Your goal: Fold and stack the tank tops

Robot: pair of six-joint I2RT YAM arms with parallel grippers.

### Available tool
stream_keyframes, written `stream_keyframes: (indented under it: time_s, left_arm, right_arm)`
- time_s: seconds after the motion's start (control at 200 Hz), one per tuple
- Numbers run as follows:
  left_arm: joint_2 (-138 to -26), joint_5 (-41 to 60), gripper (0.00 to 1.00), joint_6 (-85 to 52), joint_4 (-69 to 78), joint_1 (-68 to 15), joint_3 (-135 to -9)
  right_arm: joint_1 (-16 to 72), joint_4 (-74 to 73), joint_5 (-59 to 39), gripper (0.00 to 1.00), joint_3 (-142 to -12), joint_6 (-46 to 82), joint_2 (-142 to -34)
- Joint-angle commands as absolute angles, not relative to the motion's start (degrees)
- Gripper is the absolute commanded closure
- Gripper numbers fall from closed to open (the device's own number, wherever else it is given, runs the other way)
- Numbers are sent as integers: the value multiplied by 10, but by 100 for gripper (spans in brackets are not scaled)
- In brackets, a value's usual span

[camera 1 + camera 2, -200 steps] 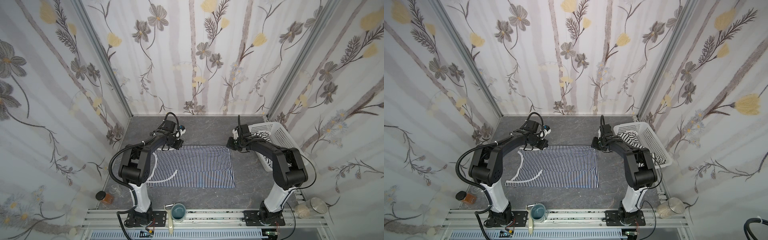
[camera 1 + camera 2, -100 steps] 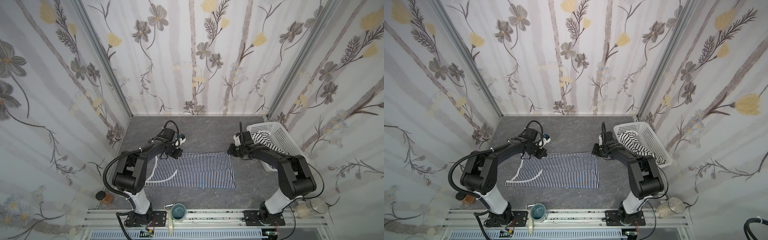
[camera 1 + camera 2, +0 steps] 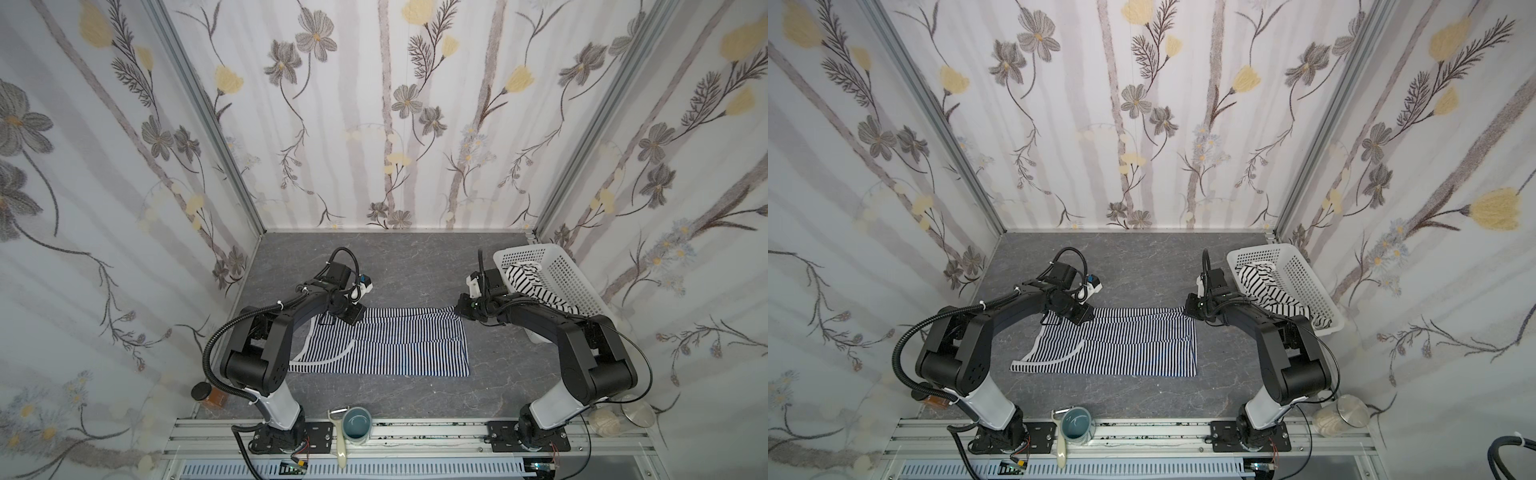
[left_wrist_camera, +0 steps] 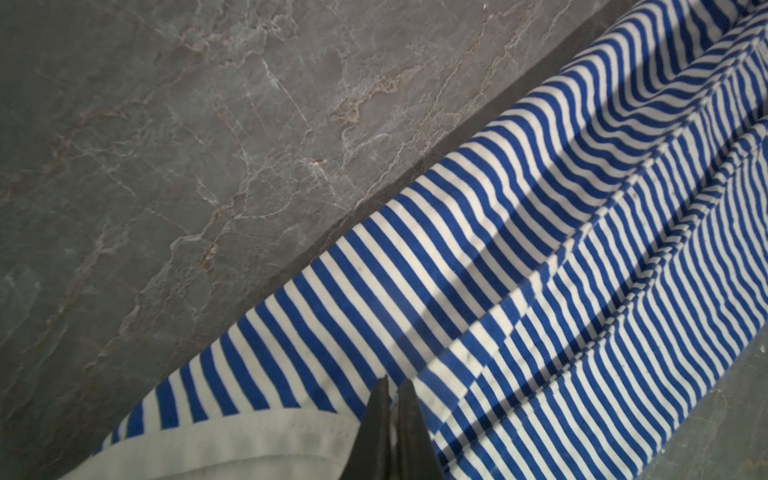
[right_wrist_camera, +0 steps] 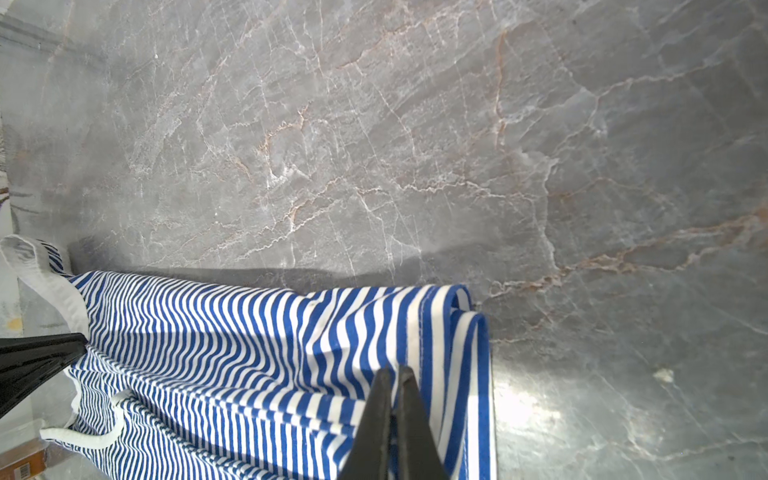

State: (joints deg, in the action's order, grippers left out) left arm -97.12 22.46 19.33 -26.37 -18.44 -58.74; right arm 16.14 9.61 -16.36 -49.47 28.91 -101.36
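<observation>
The step in hand looks like a later fold of the navy top [image 3: 386,353], with both arms carrying its far edge over the body. The left gripper [image 4: 392,380] is pinched shut on that edge at the strap end, just past the white trim [image 4: 249,440]. The right gripper [image 5: 392,372] is closed tight on the doubled hem corner. Between the two grippers the cloth hangs slightly slack and ripples into long soft ridges, and it throws a shadow on the table [image 3: 415,270] beyond them. The rest of the top lies flat on the table on the arm-base side of the grippers, one curved strap loop spread out under the left arm. The fabric is a thin, limp knit with fine, dense blue-and-white stripes and a stitched hem, so it will likely drape and crease rather than hold a line. The table is smooth grey veined stone and may let the cloth slide. The next move probably calls for both grippers to travel together toward the arm bases, level and evenly spaced, lay the held edge on the near edge, then release. The second top [image 3: 528,278], white with wider black stripes, sits crumpled in the perforated white basket [image 3: 577,286] just behind the right gripper and is not yet folded.
</observation>
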Motion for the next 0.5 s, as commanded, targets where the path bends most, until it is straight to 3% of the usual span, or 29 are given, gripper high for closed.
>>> stream_keyframes:
  time_s: [0.0,0.39,0.495]
  left_arm:
    - [-966,223,93,193,-264,-185,-580]
    - [-962,211,87,193,-263,-187,-559]
    - [-963,210,85,193,-263,-188,-556]
  right_arm:
    - [164,70,-161,99,-490,289,-1008]
    - [165,53,-162,98,-464,295,-1005]
    - [168,52,-165,91,-454,298,-995]
